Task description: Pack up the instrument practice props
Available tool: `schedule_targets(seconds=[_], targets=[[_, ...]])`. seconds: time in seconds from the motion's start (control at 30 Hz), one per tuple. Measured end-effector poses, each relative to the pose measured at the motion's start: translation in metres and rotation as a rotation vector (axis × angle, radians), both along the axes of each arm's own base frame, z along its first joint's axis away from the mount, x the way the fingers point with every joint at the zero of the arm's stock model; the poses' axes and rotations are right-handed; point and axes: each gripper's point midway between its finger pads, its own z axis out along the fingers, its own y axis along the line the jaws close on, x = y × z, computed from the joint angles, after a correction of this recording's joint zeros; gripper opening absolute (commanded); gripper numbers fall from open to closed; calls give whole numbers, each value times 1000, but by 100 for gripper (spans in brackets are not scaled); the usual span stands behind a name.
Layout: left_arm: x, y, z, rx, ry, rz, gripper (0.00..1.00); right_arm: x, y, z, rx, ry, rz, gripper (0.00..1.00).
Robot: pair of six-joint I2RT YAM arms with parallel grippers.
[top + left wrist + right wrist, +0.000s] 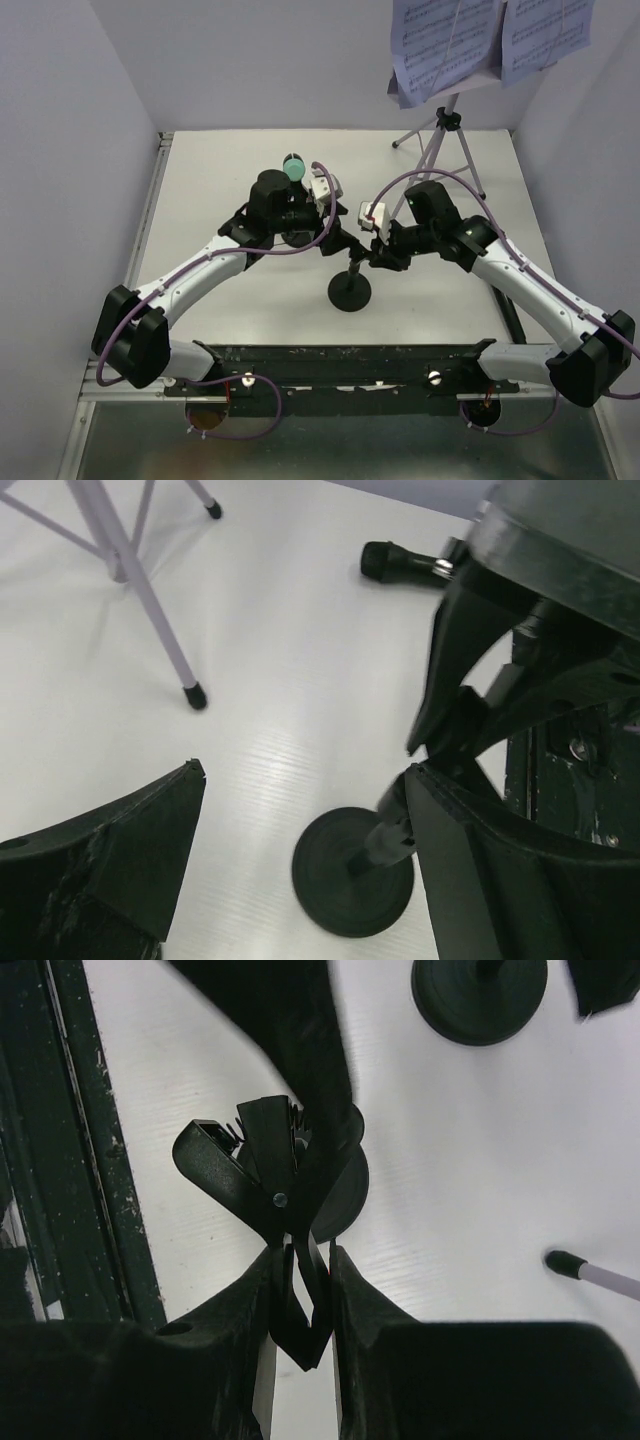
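A black round-based mic holder stands on its base [350,292] mid-table. My right gripper [368,258] is shut on its spring clip [262,1155], pinching the clip's levers between the fingers [375,1305]. My left gripper [336,240] is open wide beside the same holder. Its base [352,872] shows between my left fingers [110,865], near the right one. The mint-green microphone [293,167] stands upright behind my left wrist. The second holder's base [480,995] shows in the right wrist view. The black microphone [400,563] lies on the table. The lilac tripod rack [445,135] carries sheet-music pages [450,40].
Tripod legs [150,590] spread over the far right of the table, one foot [565,1263] close to my right gripper. White walls enclose the table on three sides. The black mounting rail [350,362] runs along the near edge.
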Motion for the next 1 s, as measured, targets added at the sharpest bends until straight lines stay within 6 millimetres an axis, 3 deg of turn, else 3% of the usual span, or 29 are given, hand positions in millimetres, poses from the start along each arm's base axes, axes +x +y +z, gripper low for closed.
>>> schedule_targets(seconds=[0.17,0.3,0.47,0.63,1.0], targets=[[13,20,22,30,-1,57,92,-12,-18,3,-41,22,-39,0],[4,29,43,41,-64,48,92,-11,-44,9,-63,16,-133,0],[-6,37,54,63,-114,30,92,19,-105,12,-89,3,-392,0],[-9,39,50,91,-113,13,92,50,-171,14,-111,-14,-667,0],[-12,37,41,109,-93,-13,92,98,-287,33,-70,-68,-1115,0]])
